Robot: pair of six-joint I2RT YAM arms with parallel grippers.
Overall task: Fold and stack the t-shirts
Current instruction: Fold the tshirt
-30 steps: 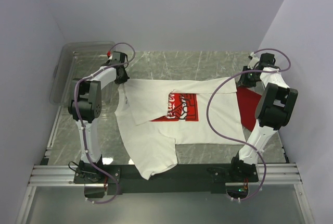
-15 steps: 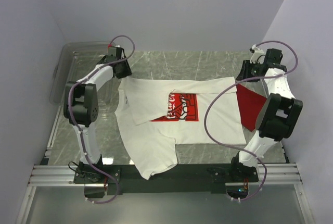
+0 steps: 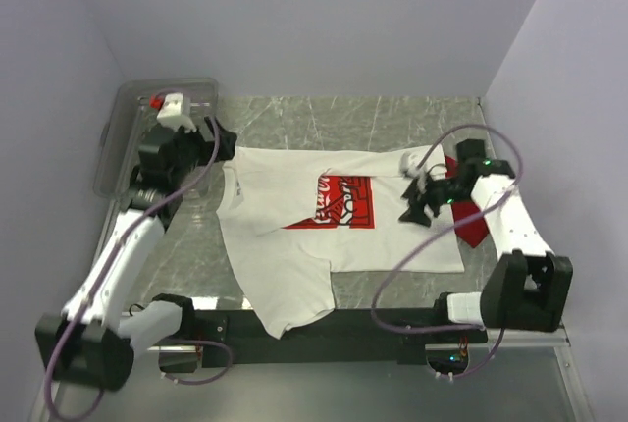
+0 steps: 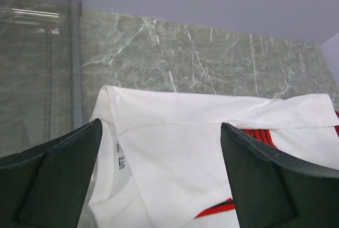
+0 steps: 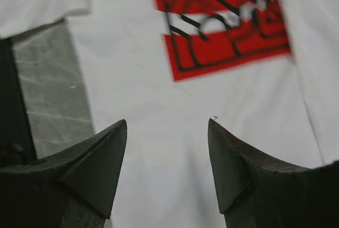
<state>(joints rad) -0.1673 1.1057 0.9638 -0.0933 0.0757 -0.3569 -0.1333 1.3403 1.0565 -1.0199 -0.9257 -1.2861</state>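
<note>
Seeing creased white t-shirt [image 3: 324, 231] flat on veined marble bench [image 3: 324, 120], ahead of my left hand [image 4: 161, 127], under right hand [image 5: 167, 123]; both have opened empty and backed off its corners.

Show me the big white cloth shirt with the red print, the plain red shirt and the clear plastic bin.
White printed t-shirt [image 3: 358, 248]: overhead view, bare cloth below the print.
Plain red t-shirt [image 3: 475, 230]: overhead view, its exposed near part.
Clear plastic bin [image 3: 116, 137]: overhead view, left wall.
</note>
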